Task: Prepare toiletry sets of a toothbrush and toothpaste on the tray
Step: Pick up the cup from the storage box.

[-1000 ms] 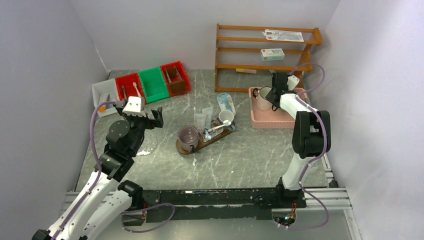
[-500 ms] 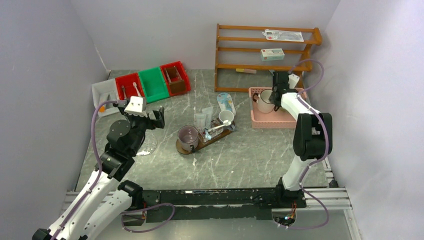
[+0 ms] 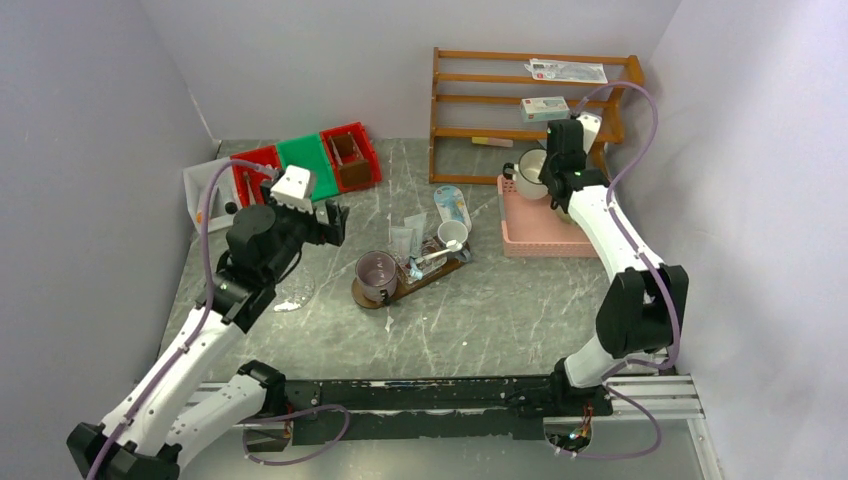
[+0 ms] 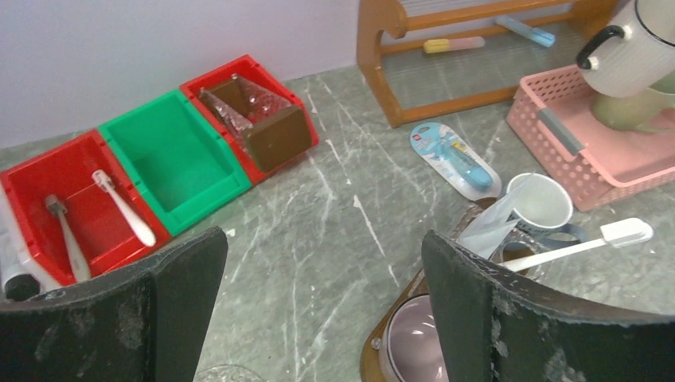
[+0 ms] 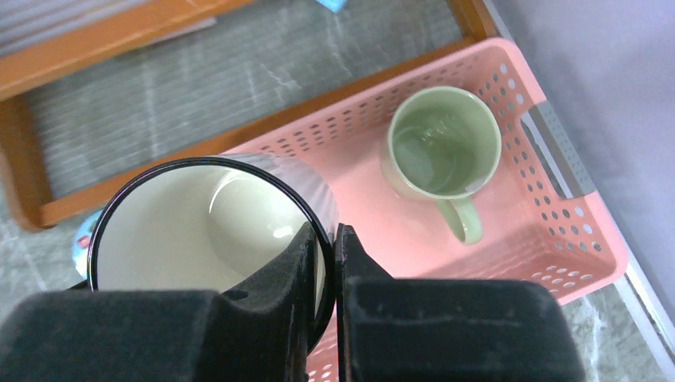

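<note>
One mug up. Right gripper [image 5: 322, 263] clamped on wall of cream mug [image 5: 207, 215], one finger inside the rim and one outside. A second ago the mug sat in pink basket [image 5: 573, 239]; now raised over it. Green mug [image 5: 446, 147] left beyond fingertips. Left gripper [image 4: 322, 255] fingers wide apart, empty. Tray [image 3: 425, 278] lies ahead past its right finger, already carrying purple cup [image 3: 377, 272] and white cup [image 3: 452, 233]. Probably the next set's cup is coming.

You had a grey marbled bench [image 3: 480, 320] with bins in a row at its far left: a white bin [image 3: 205, 185], a red bin [image 3: 255, 170], a green bin [image 3: 305, 165] and a second red bin [image 3: 350, 155]. At the back stood a wooden rack [image 3: 535, 100], with a pink basket [image 3: 560, 243] just before its right end and a blue blister pack [image 3: 452, 207] lying flat nearby. The tray [image 3: 425, 278] lay slantwise near the middle, and a clear glass [image 3: 290, 296] stood to its left.
</note>
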`<state>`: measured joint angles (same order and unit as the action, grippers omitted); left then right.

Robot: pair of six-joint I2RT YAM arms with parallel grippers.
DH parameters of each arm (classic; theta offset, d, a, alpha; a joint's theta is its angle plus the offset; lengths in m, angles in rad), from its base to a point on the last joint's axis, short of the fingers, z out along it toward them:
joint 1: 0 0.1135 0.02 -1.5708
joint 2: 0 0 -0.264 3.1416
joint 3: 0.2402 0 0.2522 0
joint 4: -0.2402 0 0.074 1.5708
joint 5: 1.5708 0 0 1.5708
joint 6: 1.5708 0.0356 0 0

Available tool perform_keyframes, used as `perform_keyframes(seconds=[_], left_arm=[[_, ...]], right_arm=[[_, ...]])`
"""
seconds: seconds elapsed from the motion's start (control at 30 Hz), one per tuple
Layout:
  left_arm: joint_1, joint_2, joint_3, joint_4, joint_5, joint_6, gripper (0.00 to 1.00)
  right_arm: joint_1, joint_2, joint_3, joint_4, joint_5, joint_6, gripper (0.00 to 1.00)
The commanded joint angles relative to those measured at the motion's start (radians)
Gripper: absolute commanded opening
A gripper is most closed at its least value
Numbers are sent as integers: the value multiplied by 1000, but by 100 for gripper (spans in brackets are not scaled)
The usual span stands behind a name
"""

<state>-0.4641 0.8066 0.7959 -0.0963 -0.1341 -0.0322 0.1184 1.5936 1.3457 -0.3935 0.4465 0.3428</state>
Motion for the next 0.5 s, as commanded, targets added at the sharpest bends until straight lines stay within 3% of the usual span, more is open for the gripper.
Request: perform_keyframes(seconds=[0.0,0.47], left_arm=[[8,67,132,-116,93,-24,97],[7,212,373,-288,232,-50,97]], right_arm=[[46,-77,60,25,8,-61,0],[300,-171,165,-36,-25,-168,0]])
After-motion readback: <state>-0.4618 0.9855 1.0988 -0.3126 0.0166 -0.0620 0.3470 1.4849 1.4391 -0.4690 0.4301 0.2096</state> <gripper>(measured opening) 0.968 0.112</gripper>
